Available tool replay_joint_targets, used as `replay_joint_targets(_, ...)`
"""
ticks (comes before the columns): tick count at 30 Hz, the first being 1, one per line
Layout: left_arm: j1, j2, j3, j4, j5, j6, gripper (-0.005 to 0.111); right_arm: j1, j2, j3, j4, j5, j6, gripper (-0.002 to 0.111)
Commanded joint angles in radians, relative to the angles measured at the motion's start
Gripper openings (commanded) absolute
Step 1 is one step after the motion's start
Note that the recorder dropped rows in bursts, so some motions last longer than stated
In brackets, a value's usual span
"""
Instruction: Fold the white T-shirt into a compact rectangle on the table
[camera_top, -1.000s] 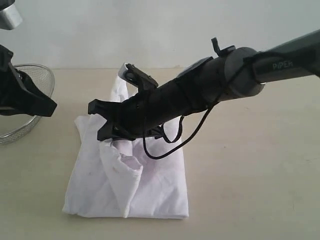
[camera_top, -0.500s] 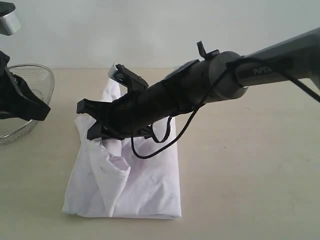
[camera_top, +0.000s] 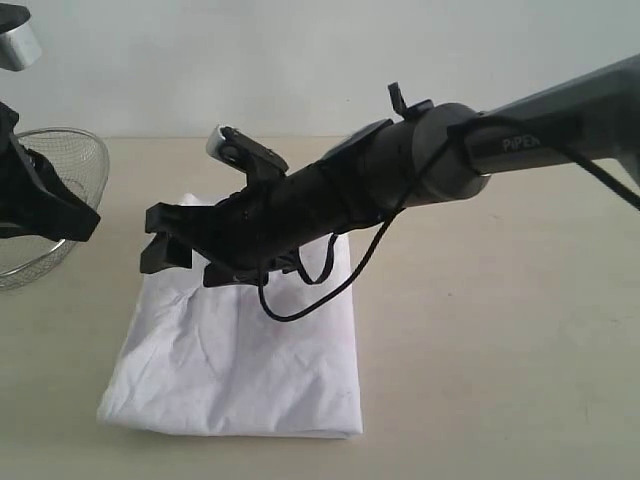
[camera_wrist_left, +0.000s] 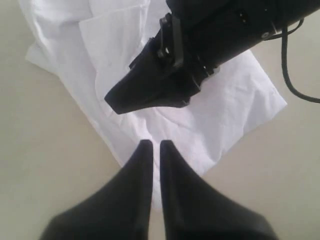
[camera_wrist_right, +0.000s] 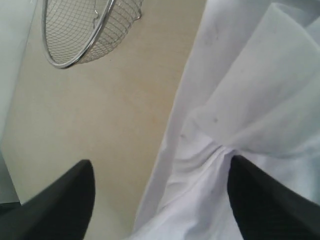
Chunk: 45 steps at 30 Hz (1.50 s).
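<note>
right gripper (camera_top: 178, 250), exterior view: jaws spread with nothing between them; it hangs over the far left part of the white T-shirt (camera_top: 240, 365), and its arm reaches in from the right.
left gripper (camera_top: 55, 205), exterior view: at the left edge, off to the side of the shirt and in front of the wire mesh bowl (camera_top: 90, 150); its jaws are hard to read here.
white T-shirt, exterior view: a rough folded rectangle on the table (camera_top: 480, 350), with a straight near edge and a rumpled far left side.
left gripper (camera_wrist_left: 155, 146), left wrist view: jaws closed together and empty, pointing at the shirt's edge.
white T-shirt (camera_wrist_left: 240, 100), left wrist view: flat layers with a loose flap on top.
right gripper (camera_wrist_right: 160, 200), right wrist view: fingers wide apart, the left over bare table and the right at a bunched pleat, not clamped on it.
white T-shirt (camera_wrist_right: 260, 90), right wrist view: its edge runs along bare table (camera_wrist_right: 115, 115); the wire mesh bowl (camera_wrist_right: 80, 35) is well apart.
handling: probably light, limp cotton that slides and lets its layers shift.
where to hold: best pinched through all layers at a folded edge or corner, not by the loose flap.
</note>
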<state>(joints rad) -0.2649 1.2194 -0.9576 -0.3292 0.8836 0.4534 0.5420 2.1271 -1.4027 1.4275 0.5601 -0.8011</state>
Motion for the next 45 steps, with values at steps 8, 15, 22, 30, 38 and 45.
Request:
replay_joint_targets(8,0.004,-0.007,-0.002,0.006,0.006,-0.013,0.005,-0.024,-0.054,-0.004,-0.007,0.035,-0.017,0.025)
replay_joint_targets(15,0.004,-0.007,-0.002,-0.003,0.008,-0.013,0.005,-0.051,-0.159,-0.004,-0.223,-0.027,0.122,0.0)
replay_joint_targets(22,-0.001,0.1,0.007,-0.08,0.001,0.111,0.005,-0.092,-0.244,0.067,-0.633,-0.119,0.47,0.0)
replay_joint_targets(30,-0.006,0.316,-0.008,-0.402,-0.047,0.376,0.005,-0.207,-0.388,0.341,-0.635,-0.184,0.415,0.0)
replay_joint_targets(38,-0.07,0.505,-0.098,-0.479,-0.194,0.455,0.005,-0.276,-0.485,0.474,-0.635,-0.183,0.336,0.0)
replay_joint_targets(45,-0.085,0.636,-0.213,-0.504,-0.287,0.455,0.005,-0.274,-0.493,0.484,-0.635,-0.132,0.316,0.0)
